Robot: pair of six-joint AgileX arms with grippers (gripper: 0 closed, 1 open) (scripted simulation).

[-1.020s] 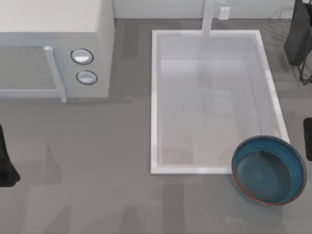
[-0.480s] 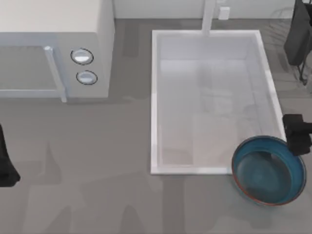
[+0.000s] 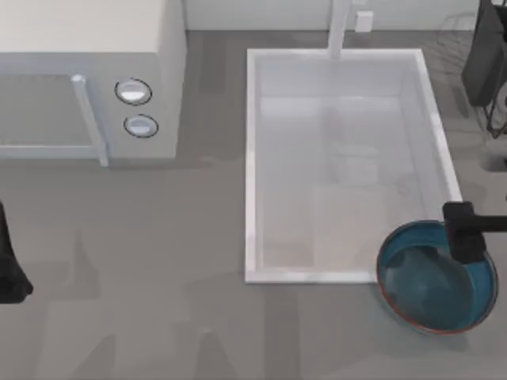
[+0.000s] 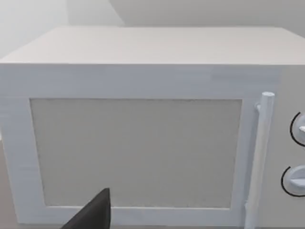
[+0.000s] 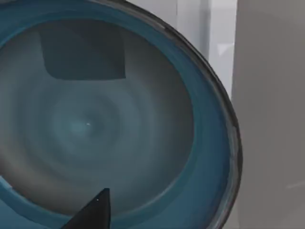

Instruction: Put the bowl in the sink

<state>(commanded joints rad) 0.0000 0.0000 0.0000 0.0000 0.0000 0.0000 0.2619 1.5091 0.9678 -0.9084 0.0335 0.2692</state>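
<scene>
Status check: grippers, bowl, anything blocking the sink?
Right gripper over the bowl. Left arm parked at table's left edge. Bowl on table, overlapping the sink near-right corner, not in. Nothing in the basin.

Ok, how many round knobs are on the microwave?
2: an upper knob and a lower knob, stacked on the microwave front panel, right of its door handle.

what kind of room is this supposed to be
Most likely a simulated kitchen counter. A white sink with a faucet is set into the grey surface, a microwave with two round knobs stands to its left, and a teal bowl sits at the sink's near right corner under the right gripper.
</scene>
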